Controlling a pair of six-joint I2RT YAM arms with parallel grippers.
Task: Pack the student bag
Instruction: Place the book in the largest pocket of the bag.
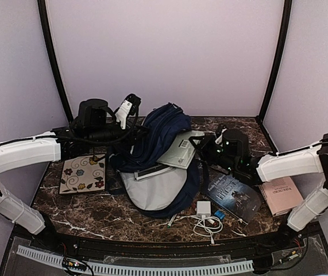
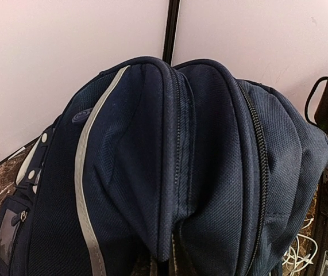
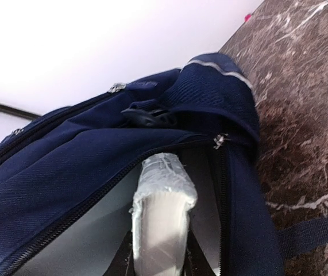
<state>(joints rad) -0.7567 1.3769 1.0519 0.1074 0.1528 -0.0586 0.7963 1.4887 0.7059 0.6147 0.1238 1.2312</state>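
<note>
Leftmost, the left arm point(image 1: 23, 154) stretches its white forearm level across the table's left end, wrist turned toward the middle. The left gripper point(image 1: 134, 127) is closed at the raised upper edge of the student bag point(image 1: 165, 129). Its fingers are hidden, but in the left wrist view navy folds bunch together toward it, so it appears to pinch the fabric. Below that arm a flowered card point(image 1: 83, 173) lies flat on the marble table point(image 1: 95, 215). The bag sits mid-table, just right of this gripper, its top lifted and its mouth gaping to show grey lining. A pale plastic-wrapped book point(image 1: 181, 150) pokes partway into that opening from the right. It is clamped in the right gripper point(image 1: 214, 145), which sits at the bag's right rim. The right arm point(image 1: 284, 165) reaches in low from the right edge, forearm angled toward the bag. Near it lie a white charger point(image 1: 204, 207), a dark book point(image 1: 235, 195) and a pink book point(image 1: 281, 195).
</note>
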